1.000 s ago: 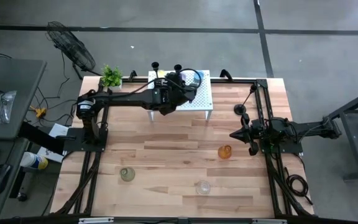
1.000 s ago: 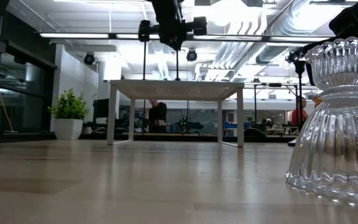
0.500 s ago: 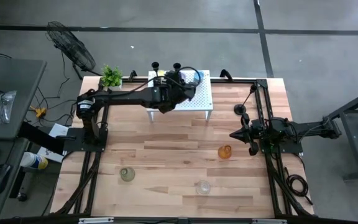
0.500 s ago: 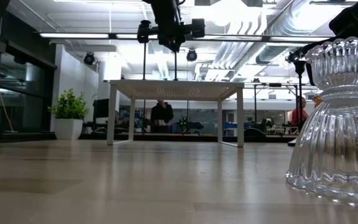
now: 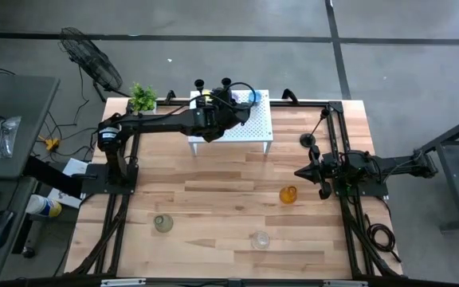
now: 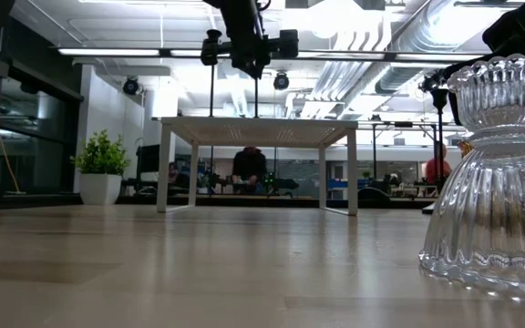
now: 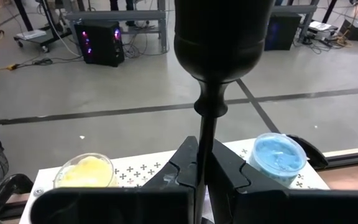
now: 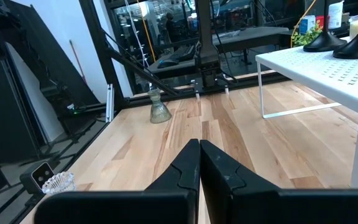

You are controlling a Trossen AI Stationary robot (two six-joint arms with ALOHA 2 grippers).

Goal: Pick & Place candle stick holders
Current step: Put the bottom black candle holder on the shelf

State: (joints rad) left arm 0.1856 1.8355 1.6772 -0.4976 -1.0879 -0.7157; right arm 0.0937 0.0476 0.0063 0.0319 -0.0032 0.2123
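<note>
Above, the left tool (image 7: 205,177) is pinched on the thin stem of a black candlestick (image 7: 219,37), carried upright over the white perforated stand (image 5: 257,126) at the far edge of the desk (image 5: 213,199). Over the last second this tool has crept farther over the stand, toward its back edge, so the set-down looks close. Just ahead of the tool, on the stand, sit a yellow cup (image 7: 84,172) and a blue cup (image 7: 279,157); one more black candlestick stands on the stand, left of the held one, and another on the desk to the right of the stand. Well apart toward the near edge lie the amber cup (image 5: 288,194), clear cup (image 5: 260,238) and pale green cup (image 5: 162,223), yet unplaced. The right tool (image 8: 199,163) waits with fingers pressed together, empty, at the desk's right side.
</note>
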